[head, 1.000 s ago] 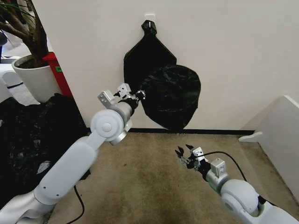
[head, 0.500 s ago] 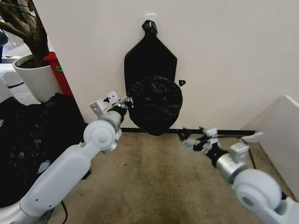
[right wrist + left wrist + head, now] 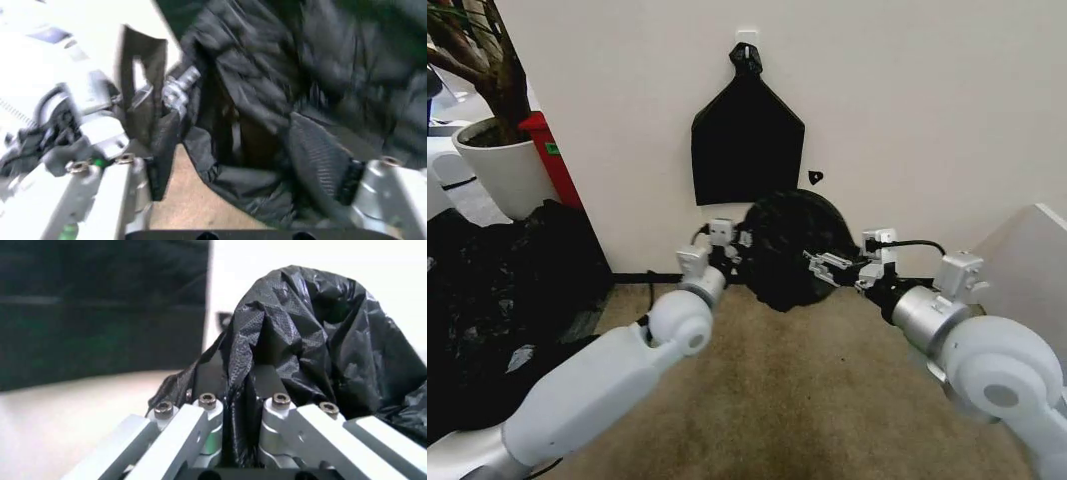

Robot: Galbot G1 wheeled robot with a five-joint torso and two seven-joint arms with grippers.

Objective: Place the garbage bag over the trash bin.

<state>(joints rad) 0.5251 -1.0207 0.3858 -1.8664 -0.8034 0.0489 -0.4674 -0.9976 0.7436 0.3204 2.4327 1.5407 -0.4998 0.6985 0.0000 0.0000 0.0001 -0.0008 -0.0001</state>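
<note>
Inspection found the garbage bag [image 3: 794, 248] hanging as a crumpled black mass above the carpet by the wall, the left gripper [image 3: 740, 243] at its near-left edge with jaws closed on a pinch of film running up between them in the left wrist view [image 3: 293, 335]. The right gripper [image 3: 819, 266] was at the opposite edge, its jaws standing apart with bag film [image 3: 267, 100] lying between and beyond them. The step in hand was judged to be spreading the bag's mouth, the next move calling for the right jaws to close on the rim before pulling outward.
</note>
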